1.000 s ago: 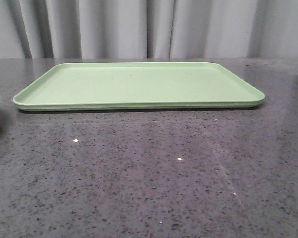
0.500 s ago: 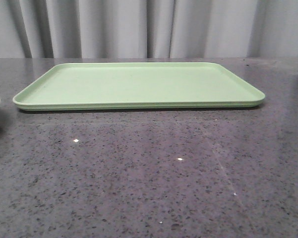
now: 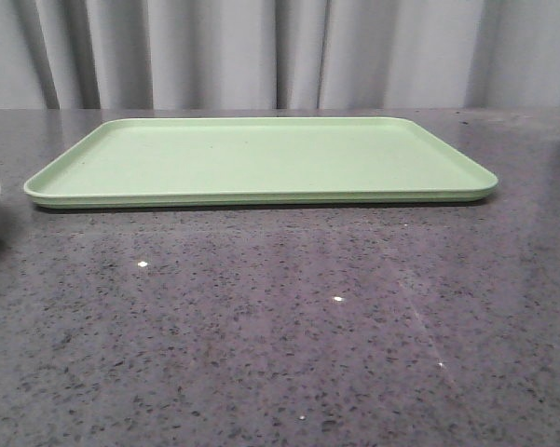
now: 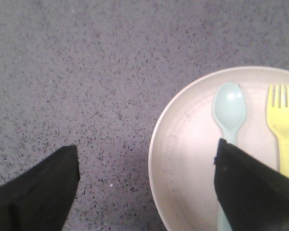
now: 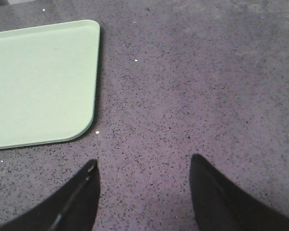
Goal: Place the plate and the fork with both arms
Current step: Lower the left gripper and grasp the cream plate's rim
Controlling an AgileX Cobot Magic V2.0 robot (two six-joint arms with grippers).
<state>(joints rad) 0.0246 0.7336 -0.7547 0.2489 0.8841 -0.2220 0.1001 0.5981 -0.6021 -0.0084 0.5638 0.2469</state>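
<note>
Grey curtain behind, dark speckled table (image 3: 280, 345) in front. Green tray (image 3: 261, 160) sits on the far half of the table, nothing on it; likely the drop target, which is why it lies in the middle between both arms.

Plate (image 4: 192, 159) is at the far-left edge of the front view, only a sliver of rim showing there, well left of the tray. Fork (image 4: 283, 130) and spoon (image 4: 229, 115) lie side by side on the plate, heads pointing the same way, not touching.

Left end effector (image 4: 146, 185) hovers wide open, holding nothing, one finger over the plate's inside and the other over bare table, so it straddles the rim; looks lined up for a rim grasp.

Right end effector (image 5: 144, 192) only partly open and holding nothing, over bare table just beside the tray's corner. Fork not in its view, so it is poorly placed for a fork pick yet.
</note>
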